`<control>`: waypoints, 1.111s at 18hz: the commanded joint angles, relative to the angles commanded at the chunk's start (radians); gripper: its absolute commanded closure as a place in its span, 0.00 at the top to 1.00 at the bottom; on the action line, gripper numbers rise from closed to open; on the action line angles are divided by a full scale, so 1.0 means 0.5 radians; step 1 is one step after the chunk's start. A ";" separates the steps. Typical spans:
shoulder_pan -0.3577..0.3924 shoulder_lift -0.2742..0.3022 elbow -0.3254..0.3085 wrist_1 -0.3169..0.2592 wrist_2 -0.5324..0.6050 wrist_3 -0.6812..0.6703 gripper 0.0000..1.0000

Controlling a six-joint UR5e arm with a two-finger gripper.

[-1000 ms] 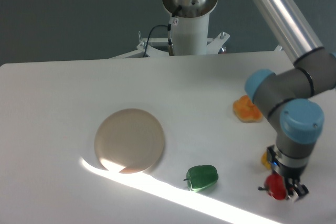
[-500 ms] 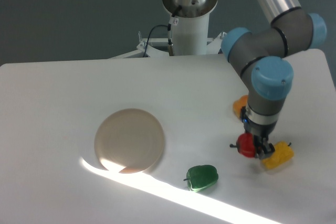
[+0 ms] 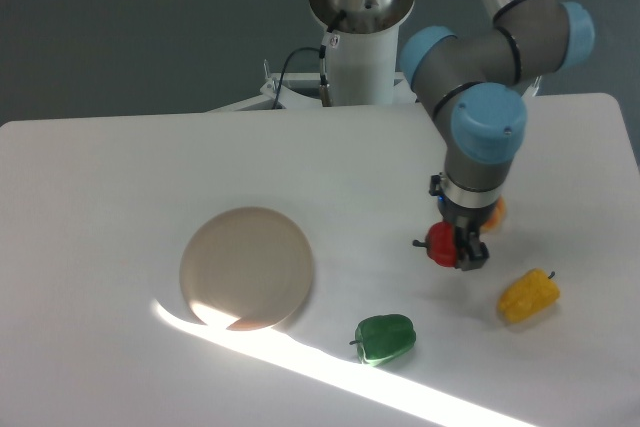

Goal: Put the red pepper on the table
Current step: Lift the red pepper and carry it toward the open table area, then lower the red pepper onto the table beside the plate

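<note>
The gripper [image 3: 450, 250], right of centre in the frame, pinches the red pepper [image 3: 440, 243] between its fingers, the fruit well above the white table [image 3: 100, 177]. A sound placement would likely mean lowering straight down onto the bare patch beneath, then spreading the fingers only once the pepper rests, so it does not roll toward the green pepper [image 3: 385, 337] at lower centre or the yellow pepper [image 3: 528, 295] at lower right. A beige plate [image 3: 247, 268] sits left of centre. No brands, labels or writing can be read.
</note>
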 joint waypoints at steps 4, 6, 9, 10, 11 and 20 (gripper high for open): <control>-0.104 0.003 -0.132 0.226 -0.006 -0.260 0.60; -0.126 -0.021 -0.178 0.347 -0.073 -0.353 0.60; -0.135 -0.055 -0.181 0.353 -0.077 -0.359 0.60; -0.135 -0.067 -0.181 0.356 -0.077 -0.359 0.60; -0.132 -0.073 -0.181 0.356 -0.077 -0.359 0.60; -0.068 -0.159 -0.160 0.356 -0.239 -0.356 0.60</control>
